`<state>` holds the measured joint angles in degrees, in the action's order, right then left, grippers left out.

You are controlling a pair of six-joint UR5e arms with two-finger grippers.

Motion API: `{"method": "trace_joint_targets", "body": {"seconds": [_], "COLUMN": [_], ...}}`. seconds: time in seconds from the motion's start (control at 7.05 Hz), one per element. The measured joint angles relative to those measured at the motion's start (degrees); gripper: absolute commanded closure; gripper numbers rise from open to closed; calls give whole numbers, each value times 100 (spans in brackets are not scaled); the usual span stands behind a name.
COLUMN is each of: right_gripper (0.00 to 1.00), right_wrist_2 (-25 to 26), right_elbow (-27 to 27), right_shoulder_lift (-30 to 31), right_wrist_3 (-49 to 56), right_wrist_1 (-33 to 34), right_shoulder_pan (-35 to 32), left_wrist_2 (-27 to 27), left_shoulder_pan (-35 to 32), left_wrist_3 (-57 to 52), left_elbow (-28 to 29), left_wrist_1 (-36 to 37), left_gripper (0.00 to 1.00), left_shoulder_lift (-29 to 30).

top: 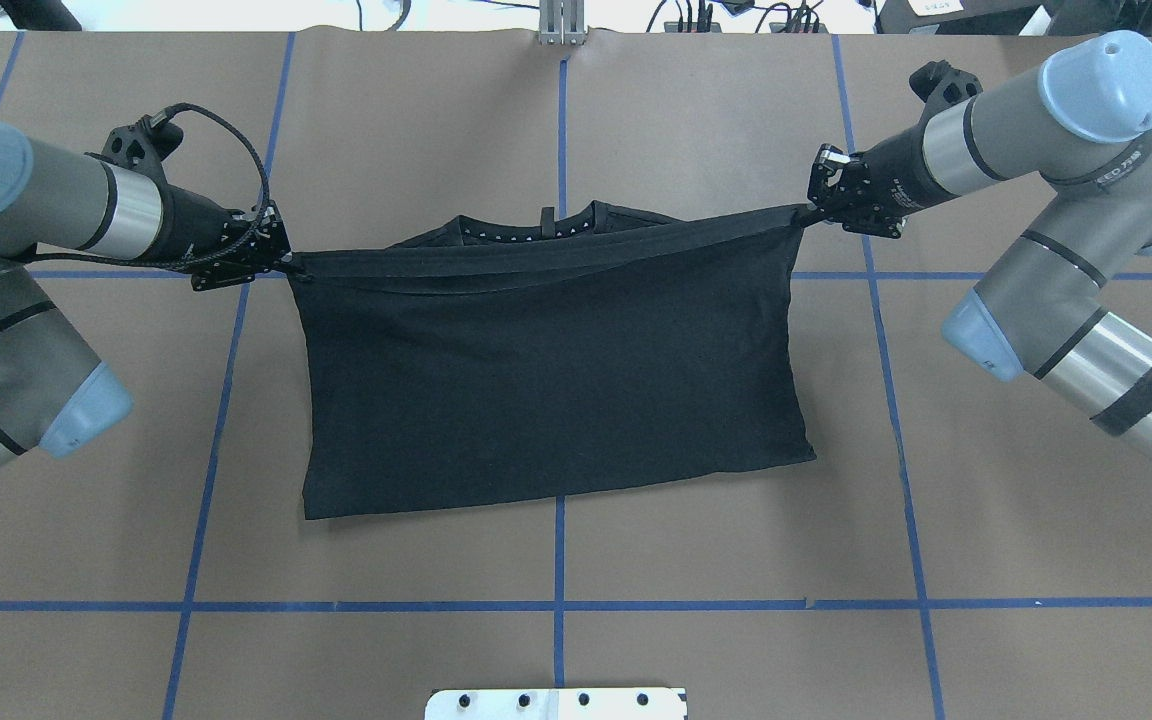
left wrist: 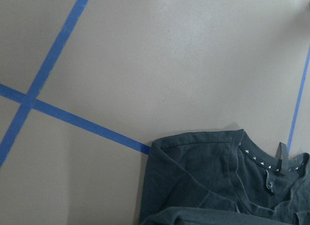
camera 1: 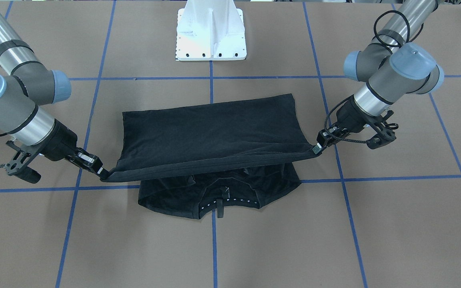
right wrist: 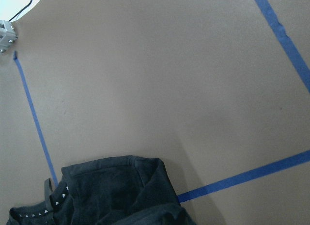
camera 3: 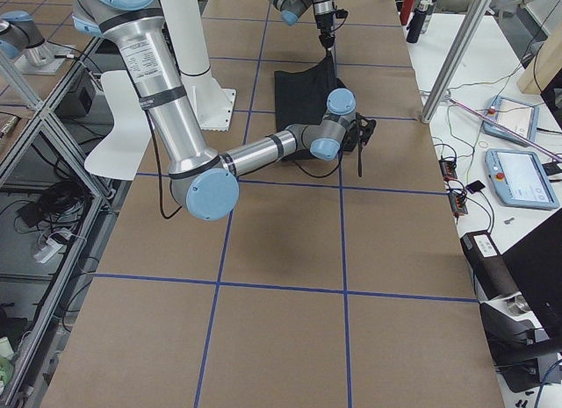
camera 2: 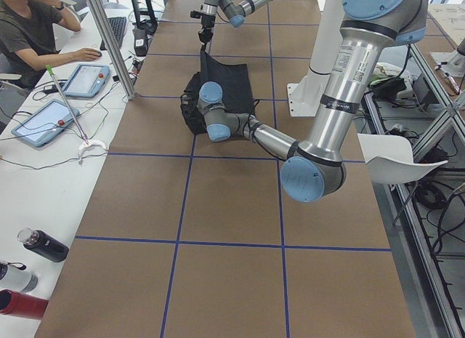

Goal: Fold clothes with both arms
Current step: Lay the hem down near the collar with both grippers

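pedestal base (top: 556, 703): white, at the near edge of the surface (top: 386, 110), well apart from the shirt.
T-shirt (top: 556, 390): black, mid-surface, lying across the centre blue tape line (top: 558, 560). The edge nearest the base is a fold resting on the surface. From there you see the fabric slope up and away to the hem.
hem (camera 1: 210, 162): lifted off the surface and pulled taut in a near-straight line between the two grippers. Two layers show along it.
left gripper (top: 291, 265): clamped down on the hem's left corner, with nothing but fabric in its grip. The left arm (top: 36, 200) comes in low from the side.
right gripper (top: 804, 212): pinched tight on the hem's right corner, same kind of grasp. It sits a little farther out from the base than the left one. The right arm (top: 1036, 130) also comes in low.
collar (top: 536, 228): flat on the surface, partly under the raised hem and poking out beyond it. The neck band with small white triangles and a hanger loop faces up. You get it at the bottom of both wrist views.
far side: a white desk runs along the surface's far edge. In the exterior left view you can see a person (camera 2: 29, 33) seated there, with tablets (camera 2: 45, 121) near them.
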<state>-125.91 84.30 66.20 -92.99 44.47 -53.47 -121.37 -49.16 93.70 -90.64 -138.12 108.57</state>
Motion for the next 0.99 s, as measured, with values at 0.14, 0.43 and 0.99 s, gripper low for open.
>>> {"method": "trace_joint_targets", "body": {"seconds": [0.14, 0.43, 0.99], "right_gripper": [100, 100, 100], "right_wrist_2": [74, 132, 121], "right_elbow": [-174, -341, -361], "right_shoulder_lift": [-82, -191, -415], "right_wrist_3": [0, -12, -92], "right_wrist_1": [-2, -8, 0], "right_shoulder_pan": [-6, -32, -33], "left_wrist_2": [24, 75, 83], "left_shoulder_pan": [-41, -63, -64], "left_wrist_3": [-1, -1, 62], "left_elbow": [73, 176, 276], "left_wrist_1": [0, 14, 91], "left_gripper": [100, 100, 100], "left_shoulder_lift": [9, 109, 362]}}
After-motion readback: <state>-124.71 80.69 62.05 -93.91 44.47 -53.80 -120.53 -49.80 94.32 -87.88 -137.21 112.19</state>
